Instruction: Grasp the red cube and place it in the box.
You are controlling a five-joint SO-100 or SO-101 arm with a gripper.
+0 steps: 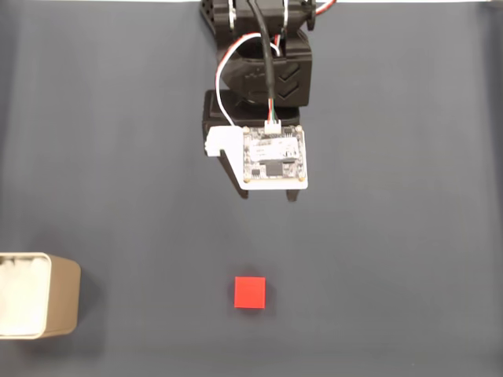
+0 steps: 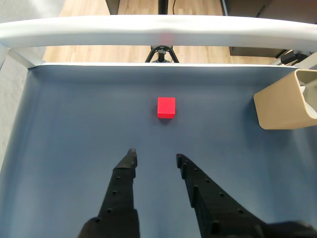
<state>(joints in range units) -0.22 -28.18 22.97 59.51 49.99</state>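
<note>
Evidently we were only at the approach: in the wrist view our gripper (image 2: 154,156) hung with its jaws apart and empty, the red cube (image 2: 166,107) ahead on the mat, the box (image 2: 283,106) far right, so reaching forward came next.

The dark blue-grey desk (image 1: 393,236) is carrying the red cube (image 1: 250,292) near centre and the box (image 1: 35,294) sitting at its left edge in the fixed view.

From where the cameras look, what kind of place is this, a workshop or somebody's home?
Probably a hobby or lab bench indoors: a dark grey mat under a small arm, wooden flooring beyond, and a tripod base.
</note>
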